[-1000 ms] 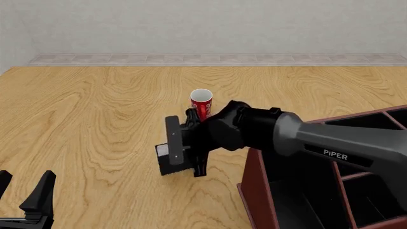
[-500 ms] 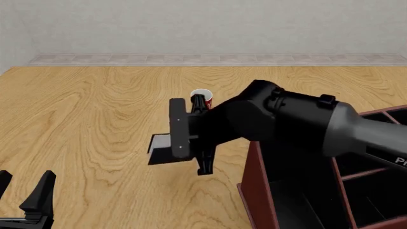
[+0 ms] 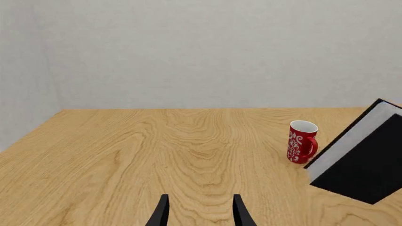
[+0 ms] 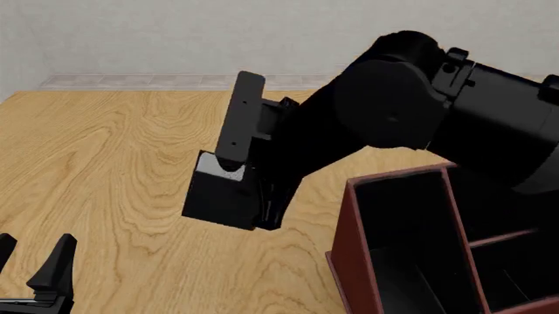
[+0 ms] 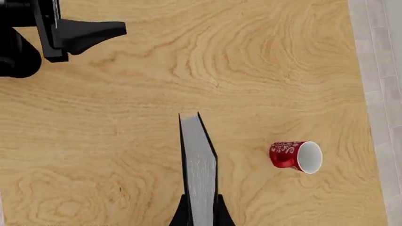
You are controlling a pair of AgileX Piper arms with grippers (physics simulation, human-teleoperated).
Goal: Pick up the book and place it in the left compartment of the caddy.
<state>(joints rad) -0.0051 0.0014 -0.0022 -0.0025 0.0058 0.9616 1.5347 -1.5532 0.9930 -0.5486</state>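
Right gripper (image 5: 199, 214) pinches the book (image 4: 222, 196) by its page-side edge, fingers on both covers; book hangs tilted in the air, clear of the table (image 4: 105, 150), left of the caddy (image 4: 349, 255). Thin, stiff, probably light; smooth covers may slip, so grip deep. Left gripper (image 3: 199, 212) idle near-left, fingers spread. Red cup (image 3: 302, 141) shows white pattern, no readable writing. No lettering visible on arm.

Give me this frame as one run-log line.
right pincer: shut on book, lifted off table | left pincer: open, idle | caddy: left compartment has no book yet
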